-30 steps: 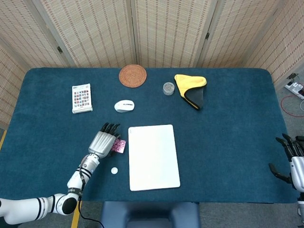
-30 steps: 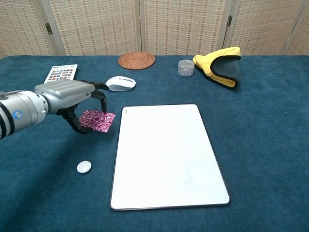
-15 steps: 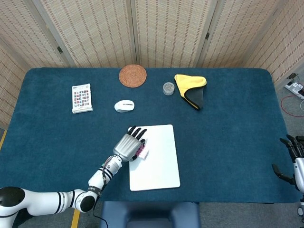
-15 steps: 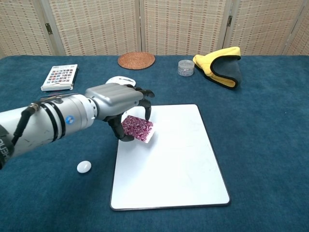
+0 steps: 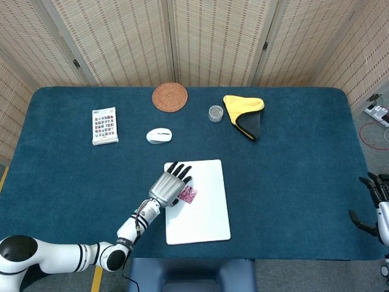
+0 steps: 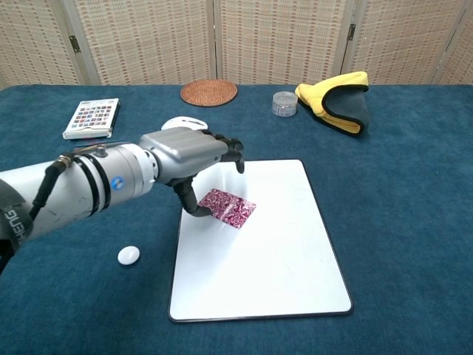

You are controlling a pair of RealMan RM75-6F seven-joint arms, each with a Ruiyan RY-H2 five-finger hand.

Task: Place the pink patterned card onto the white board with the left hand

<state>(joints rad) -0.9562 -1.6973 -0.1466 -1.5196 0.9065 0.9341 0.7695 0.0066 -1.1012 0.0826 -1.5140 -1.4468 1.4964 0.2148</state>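
The pink patterned card (image 6: 228, 208) lies flat on the upper left part of the white board (image 6: 281, 251); the head view shows the card (image 5: 188, 194) and the board (image 5: 203, 219) too. My left hand (image 6: 188, 151) hovers over the board's left edge with its fingers spread and lifted off the card; its thumb curls down beside the card's left end. From the head camera the left hand (image 5: 167, 187) sits just left of the card. My right hand (image 5: 377, 204) hangs at the table's far right edge, fingers apart, holding nothing.
Behind the board stand a white mouse (image 5: 159, 135), a woven coaster (image 5: 169, 97), a small jar (image 5: 215, 113) and a yellow and grey cloth (image 5: 244, 113). A colour-printed box (image 5: 104, 126) lies at the back left. A small white disc (image 6: 128, 255) sits left of the board.
My left hand carried the card from the cloth left of the board onto the board, then let go and spread its fingers. The card now lies flat. The right hand barely moved.
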